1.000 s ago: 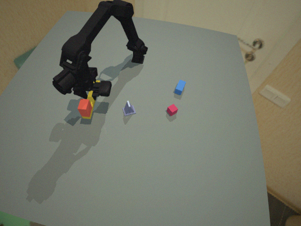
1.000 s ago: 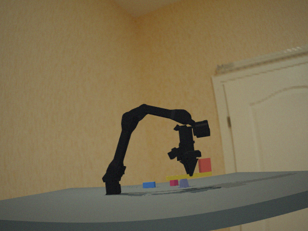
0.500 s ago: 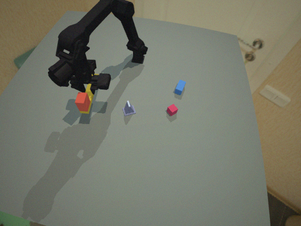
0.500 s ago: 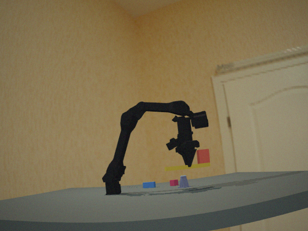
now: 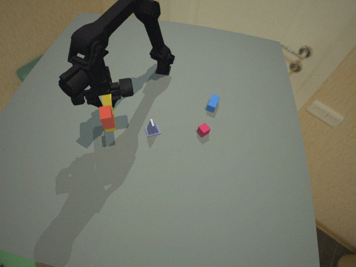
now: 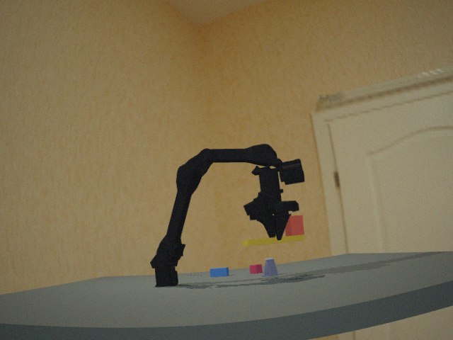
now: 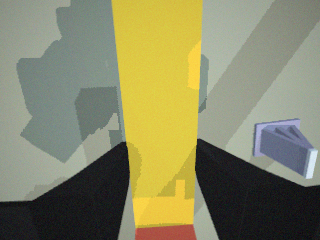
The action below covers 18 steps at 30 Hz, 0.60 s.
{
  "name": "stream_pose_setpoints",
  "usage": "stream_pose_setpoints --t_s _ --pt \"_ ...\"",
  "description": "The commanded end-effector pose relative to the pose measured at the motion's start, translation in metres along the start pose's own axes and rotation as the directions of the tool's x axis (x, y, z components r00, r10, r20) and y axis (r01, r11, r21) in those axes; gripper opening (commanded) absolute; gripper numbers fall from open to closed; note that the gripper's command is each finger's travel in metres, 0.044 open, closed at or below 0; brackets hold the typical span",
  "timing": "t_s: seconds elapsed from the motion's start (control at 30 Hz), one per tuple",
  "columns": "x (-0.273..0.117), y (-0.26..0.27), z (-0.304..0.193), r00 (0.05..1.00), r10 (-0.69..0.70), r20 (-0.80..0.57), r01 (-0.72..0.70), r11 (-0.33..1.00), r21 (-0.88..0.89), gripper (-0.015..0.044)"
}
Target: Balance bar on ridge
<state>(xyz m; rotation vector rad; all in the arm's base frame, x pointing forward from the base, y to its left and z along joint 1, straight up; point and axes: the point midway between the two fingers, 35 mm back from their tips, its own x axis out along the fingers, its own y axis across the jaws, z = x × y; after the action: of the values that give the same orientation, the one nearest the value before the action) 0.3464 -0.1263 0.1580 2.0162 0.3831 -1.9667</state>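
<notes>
My gripper [image 6: 276, 238] [image 7: 161, 148] is shut on the yellow bar [image 5: 107, 99] [image 6: 255, 242] [image 7: 157, 75] and holds it in the air, above the table and higher than the ridge. The bar looks close to level in the exterior view. A red-orange block [image 5: 106, 117] [image 6: 294, 225] [image 7: 166, 233] sits on one end of the bar. The lilac ridge [image 5: 152, 129] [image 6: 270, 268] [image 7: 285, 147] stands upright on the table, to the right of the bar in the top view and in the wrist view. Nothing lies on its narrow top edge.
A crimson cube [image 5: 203, 129] [image 6: 255, 268] and a blue block [image 5: 213, 102] [image 6: 219, 272] lie on the table [image 5: 230, 186] [image 6: 110, 307], to the right of the ridge in the top view. The arm's base stands at the back of the table there.
</notes>
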Motion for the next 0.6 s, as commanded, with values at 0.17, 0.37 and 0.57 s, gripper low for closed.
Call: stream_pose_setpoints --t_s 0.17,0.37,0.57 --pt "-0.001 -0.012 -0.005 1.0 -0.007 -0.003 0.005 0.941 -0.339 0.0" --pt "-0.001 -0.018 -0.007 1.0 -0.007 -0.003 0.004 0.833 -0.553 0.0" --pt "-0.001 -0.025 -0.01 1.0 -0.008 -0.004 0.002 0.678 -0.735 0.0"
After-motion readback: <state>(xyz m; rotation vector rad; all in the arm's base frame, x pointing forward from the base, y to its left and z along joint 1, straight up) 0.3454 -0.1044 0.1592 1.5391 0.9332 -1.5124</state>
